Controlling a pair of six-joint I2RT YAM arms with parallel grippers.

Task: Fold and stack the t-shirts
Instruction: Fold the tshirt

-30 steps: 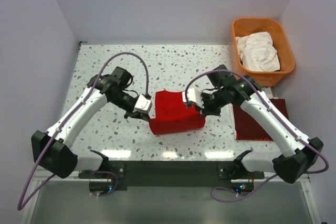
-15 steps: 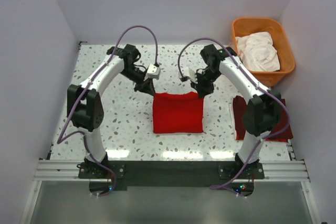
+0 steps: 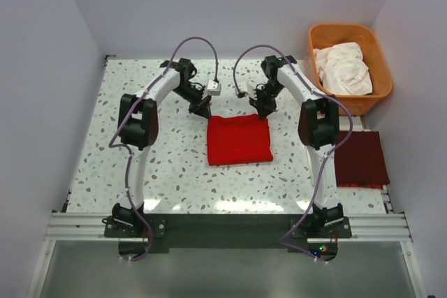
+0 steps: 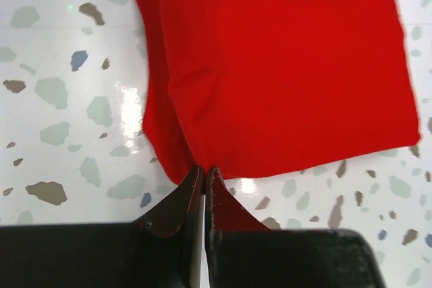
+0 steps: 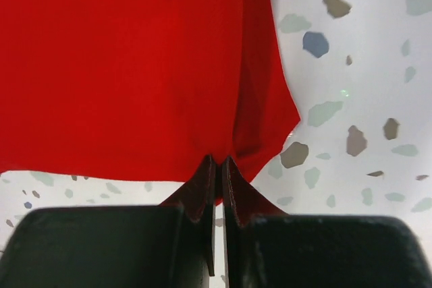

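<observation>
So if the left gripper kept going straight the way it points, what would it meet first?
The red shirt: the left gripper has its jaws shut at the shirt's corner, seemingly pinching it; going on would push into the cloth.

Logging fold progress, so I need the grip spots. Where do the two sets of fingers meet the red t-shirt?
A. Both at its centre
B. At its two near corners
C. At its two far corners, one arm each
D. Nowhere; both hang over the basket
C: the top view shows the left gripper and right gripper at the far corners of the red t-shirt, and each wrist view shows shut fingers on a cloth corner.
</observation>
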